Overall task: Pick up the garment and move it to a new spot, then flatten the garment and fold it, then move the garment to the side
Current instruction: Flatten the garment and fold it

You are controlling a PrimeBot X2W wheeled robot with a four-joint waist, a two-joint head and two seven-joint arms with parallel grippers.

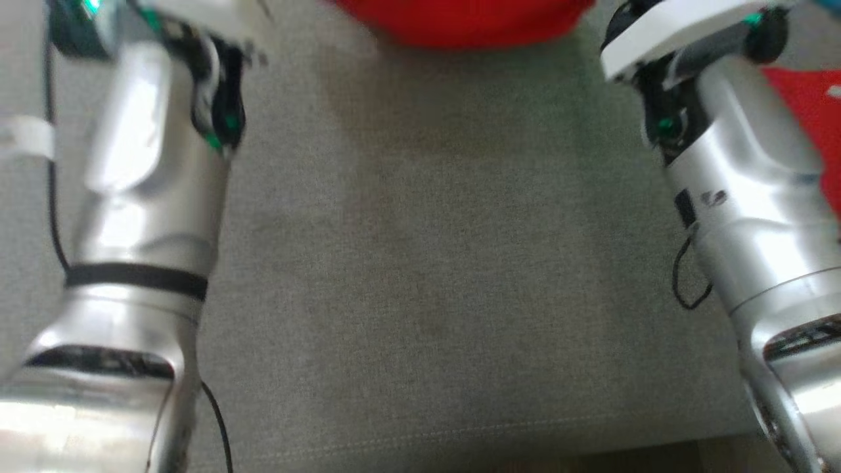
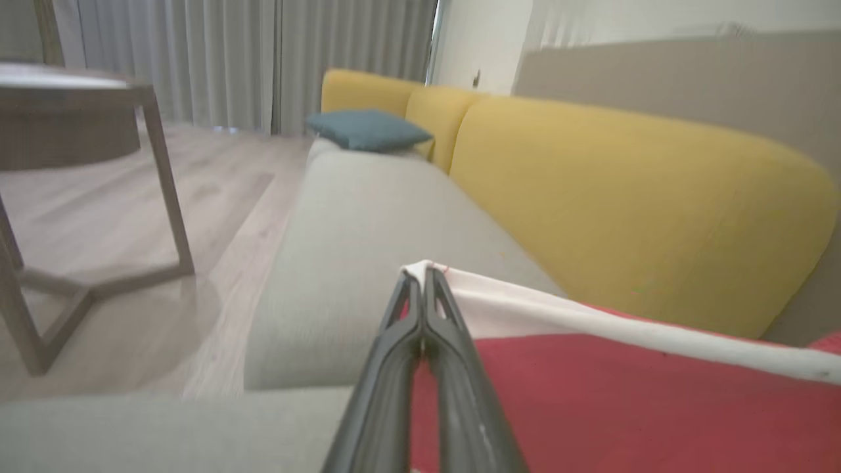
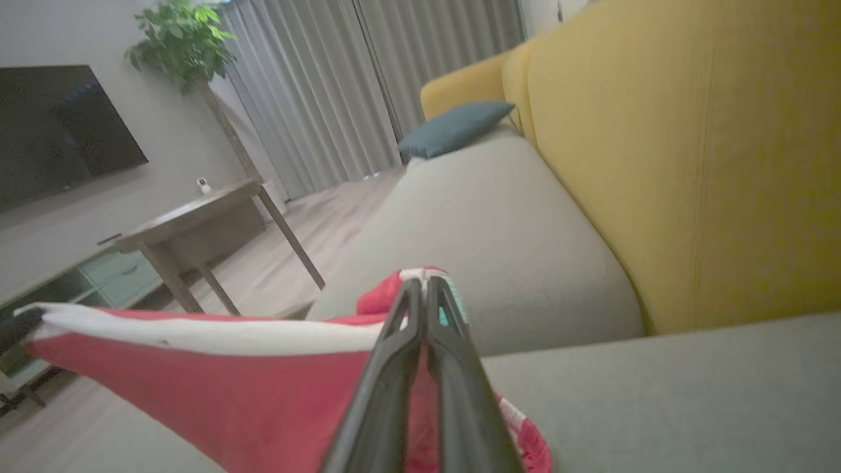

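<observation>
The garment is red with a white band along its edge. In the head view its red cloth [image 1: 466, 20] hangs at the top between my two arms, above the grey sofa seat [image 1: 427, 276]. My left gripper [image 2: 420, 276] is shut on one white-edged corner of the garment [image 2: 624, 401]. My right gripper [image 3: 420, 286] is shut on another corner, and the garment [image 3: 217, 387] stretches taut from it toward the left gripper's dark tip at that view's far left. Both corners are lifted off the seat.
Yellow back cushions [image 2: 631, 210] line the sofa, with a teal pillow [image 2: 368, 129] at its far end. A wooden side table [image 2: 79, 171] stands on the pale wood floor. More red cloth [image 1: 815, 118] lies at the right edge. The sofa's front edge [image 1: 420, 447] is close.
</observation>
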